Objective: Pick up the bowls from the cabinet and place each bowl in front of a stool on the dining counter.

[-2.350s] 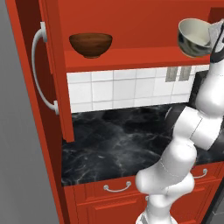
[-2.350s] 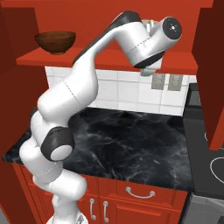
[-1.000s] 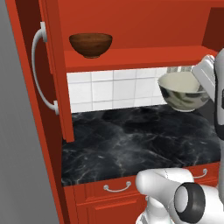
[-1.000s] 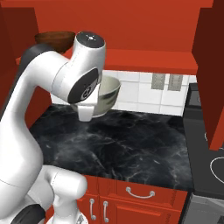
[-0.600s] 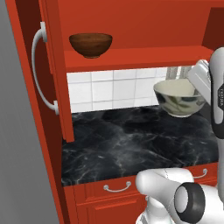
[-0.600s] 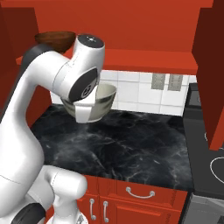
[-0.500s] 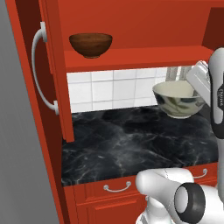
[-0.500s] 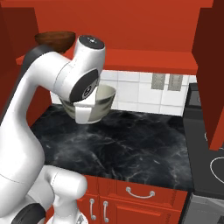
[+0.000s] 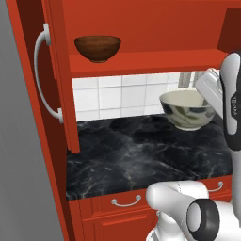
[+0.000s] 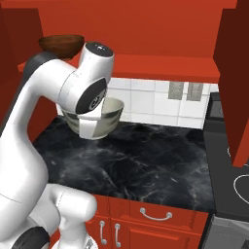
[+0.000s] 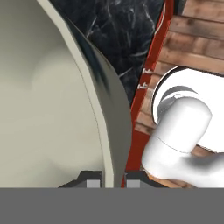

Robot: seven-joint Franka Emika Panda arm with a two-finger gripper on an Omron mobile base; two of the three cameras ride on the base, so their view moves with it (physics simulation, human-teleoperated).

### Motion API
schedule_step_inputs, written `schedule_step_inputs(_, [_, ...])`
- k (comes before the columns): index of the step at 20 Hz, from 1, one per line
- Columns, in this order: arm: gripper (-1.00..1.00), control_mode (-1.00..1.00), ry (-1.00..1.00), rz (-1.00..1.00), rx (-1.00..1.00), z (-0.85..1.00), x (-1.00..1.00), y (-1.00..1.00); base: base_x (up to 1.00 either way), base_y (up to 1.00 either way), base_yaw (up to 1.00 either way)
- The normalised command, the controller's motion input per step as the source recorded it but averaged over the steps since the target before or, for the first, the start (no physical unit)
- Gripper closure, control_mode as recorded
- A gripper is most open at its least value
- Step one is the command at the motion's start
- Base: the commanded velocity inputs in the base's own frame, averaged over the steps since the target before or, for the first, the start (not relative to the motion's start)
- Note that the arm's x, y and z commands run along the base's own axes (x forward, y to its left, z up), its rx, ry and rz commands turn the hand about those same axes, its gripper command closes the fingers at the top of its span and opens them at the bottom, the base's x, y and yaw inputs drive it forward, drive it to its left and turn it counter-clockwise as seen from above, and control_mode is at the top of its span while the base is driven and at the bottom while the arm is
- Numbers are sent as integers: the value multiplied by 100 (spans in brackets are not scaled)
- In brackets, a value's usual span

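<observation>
So the round cream bowl with dark blue-green markings on its outside (image 9: pixel 187 110) is up in the air over the black marble-veined worktop (image 9: pixel 136 155), not touching it, and sits roughly level. Nothing inside it as far as the left base view shows, just a pale bare inside. In the right base view the same bowl (image 10: pixel 108 119) is half hidden behind the white arm's wrist. The end effector (image 11: pixel 113 180) is clamped shut on the bowl's rim, one dark tip inside the wall and one outside (the hand view makes that pretty plain, with the bowl's wall running right between the two tips).

The other one, the glossy dark reddish-brown round bowl (image 9: pixel 98 47), sits upright on the red shelf (image 9: pixel 141 62) of the red wall cabinet (image 9: pixel 141 21), towards its left end. I can't see into it from this angle. In the right base view it peeks out (image 10: pixel 61 44) behind the arm's upper link.

The cabinet's flat red door (image 9: pixel 60 75) stands swung open at the left, its long curved white handle (image 9: pixel 43 77) facing out. Behind the worktop there's a white tiled wall (image 9: pixel 117 96) with a grey socket plate (image 10: pixel 186 91). Below the worktop are red drawers with small curved handles (image 9: pixel 126 201). Off to the right in the right base view there's the edge of a dark stove (image 10: pixel 232 180), well apart from the held bowl.
</observation>
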Motion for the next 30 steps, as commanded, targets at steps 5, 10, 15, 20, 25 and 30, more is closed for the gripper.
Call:
schedule_step_inputs(5, [100, 100, 0, 0, 0, 0, 0, 0, -49, 1, 0])
schedule_step_inputs(10, [100, 100, 0, 0, 0, 0, 0, 0, -100, -27, -27])
schedule_step_inputs(15, [100, 100, 0, 0, 0, 0, 0, 0, -89, -7, -71])
schedule_step_inputs(20, [100, 100, 0, 0, 0, 0, 0, 0, -57, 2, -91])
schedule_step_inputs(25, [100, 100, 0, 0, 0, 0, 0, 0, -34, 3, -99])
schedule_step_inputs(30, [100, 100, 0, 0, 0, 0, 0, 0, -26, 2, -100])
